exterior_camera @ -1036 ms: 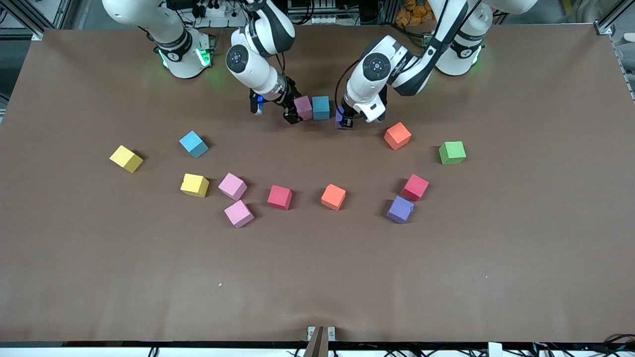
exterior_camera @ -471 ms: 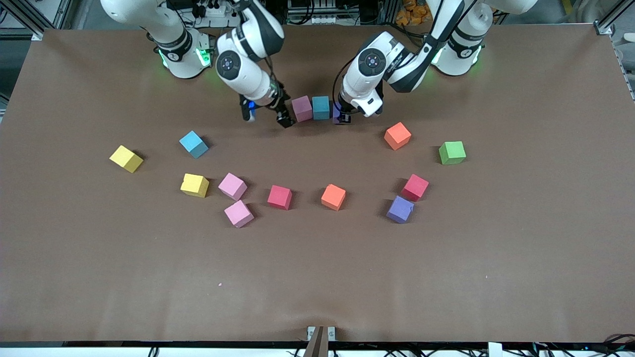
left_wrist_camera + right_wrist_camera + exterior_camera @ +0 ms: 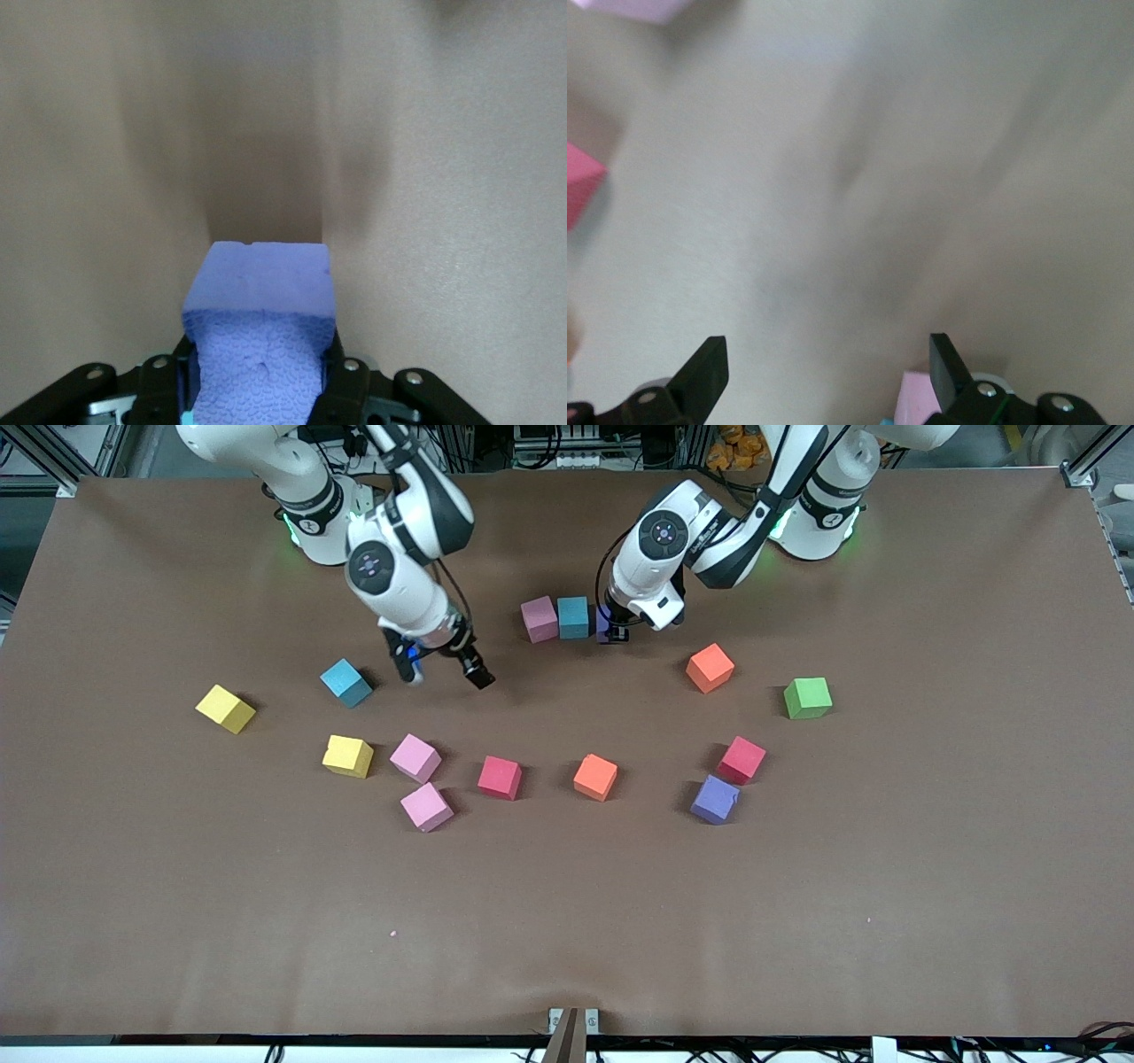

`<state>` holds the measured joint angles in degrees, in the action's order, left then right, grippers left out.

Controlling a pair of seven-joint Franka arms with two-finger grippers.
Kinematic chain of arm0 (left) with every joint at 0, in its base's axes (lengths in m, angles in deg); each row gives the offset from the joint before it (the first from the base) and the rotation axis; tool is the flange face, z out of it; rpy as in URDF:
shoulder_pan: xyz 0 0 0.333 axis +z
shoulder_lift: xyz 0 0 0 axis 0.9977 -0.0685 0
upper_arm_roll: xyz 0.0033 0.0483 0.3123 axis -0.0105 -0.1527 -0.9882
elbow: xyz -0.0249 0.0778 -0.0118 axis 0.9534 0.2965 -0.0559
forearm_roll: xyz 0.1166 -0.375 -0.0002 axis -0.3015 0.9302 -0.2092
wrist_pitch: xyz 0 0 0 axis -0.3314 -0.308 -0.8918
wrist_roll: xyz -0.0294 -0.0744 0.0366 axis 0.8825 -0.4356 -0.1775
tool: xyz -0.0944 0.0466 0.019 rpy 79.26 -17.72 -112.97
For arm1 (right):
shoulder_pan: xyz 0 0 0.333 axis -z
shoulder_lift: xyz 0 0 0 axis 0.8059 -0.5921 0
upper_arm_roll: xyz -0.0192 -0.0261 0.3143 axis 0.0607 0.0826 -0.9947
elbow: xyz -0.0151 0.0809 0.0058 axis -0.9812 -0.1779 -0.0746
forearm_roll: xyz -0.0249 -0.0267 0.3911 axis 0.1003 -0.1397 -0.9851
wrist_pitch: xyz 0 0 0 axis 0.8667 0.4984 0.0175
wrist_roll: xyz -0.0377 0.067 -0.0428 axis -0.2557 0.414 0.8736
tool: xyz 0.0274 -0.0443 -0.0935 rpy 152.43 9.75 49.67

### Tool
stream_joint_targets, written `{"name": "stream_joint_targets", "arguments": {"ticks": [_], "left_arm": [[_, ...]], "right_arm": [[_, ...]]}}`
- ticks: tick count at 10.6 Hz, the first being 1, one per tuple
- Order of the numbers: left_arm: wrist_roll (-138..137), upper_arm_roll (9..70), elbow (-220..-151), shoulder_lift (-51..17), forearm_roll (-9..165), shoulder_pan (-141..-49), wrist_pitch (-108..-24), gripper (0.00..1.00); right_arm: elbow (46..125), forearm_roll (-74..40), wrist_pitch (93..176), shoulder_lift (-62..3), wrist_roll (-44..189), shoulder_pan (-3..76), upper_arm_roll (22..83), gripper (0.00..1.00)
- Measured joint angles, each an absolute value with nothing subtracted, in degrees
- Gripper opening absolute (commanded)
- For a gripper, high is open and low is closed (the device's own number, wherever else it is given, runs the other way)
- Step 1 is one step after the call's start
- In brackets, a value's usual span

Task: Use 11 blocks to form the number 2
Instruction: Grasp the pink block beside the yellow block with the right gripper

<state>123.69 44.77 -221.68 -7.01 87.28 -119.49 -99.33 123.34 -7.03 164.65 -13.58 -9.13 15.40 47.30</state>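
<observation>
1. Progress: early. Top row of the number 2 is underway: a pink cube [image 3: 539, 619] and a teal-blue cube [image 3: 573, 617] sit touching, side by side, near the robot bases.
2. Third cube of that row: a purple cube [image 3: 261, 341] is clamped in the left gripper [image 3: 615, 631], right beside the teal-blue one at the left arm's end of the row. Whether it rests on the table can't be told.
3. Left to place, judging by the layout: most of the digit. Loose blocks lie nearer the front camera: two yellow, one blue [image 3: 345, 682], two pink, two red, two orange, one purple. The green cube [image 3: 807, 697] also sits loose.
4. Right gripper [image 3: 440, 667]: fingers spread wide, holding nothing, over bare table beside the loose blue cube.
5. Left arm pose: wrist tucked low over the row, fingers pointing down.
</observation>
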Motion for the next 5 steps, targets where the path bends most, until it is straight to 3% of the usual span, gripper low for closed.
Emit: {"name": "stream_joint_targets", "arguments": {"ticks": [3, 5], "left_arm": [[123.9, 45.0, -222.0, -7.0, 87.3, -119.5, -99.7, 0.08], [124.3, 45.4, -222.5, -7.1, 87.3, -119.5, -100.3, 0.07]], "right_arm": [[119.8, -0.7, 163.8, -14.9, 0.8, 20.5, 47.4, 1.00], [115.4, 10.3, 158.0, -17.1, 2.2, 22.6, 47.4, 1.00]]}}
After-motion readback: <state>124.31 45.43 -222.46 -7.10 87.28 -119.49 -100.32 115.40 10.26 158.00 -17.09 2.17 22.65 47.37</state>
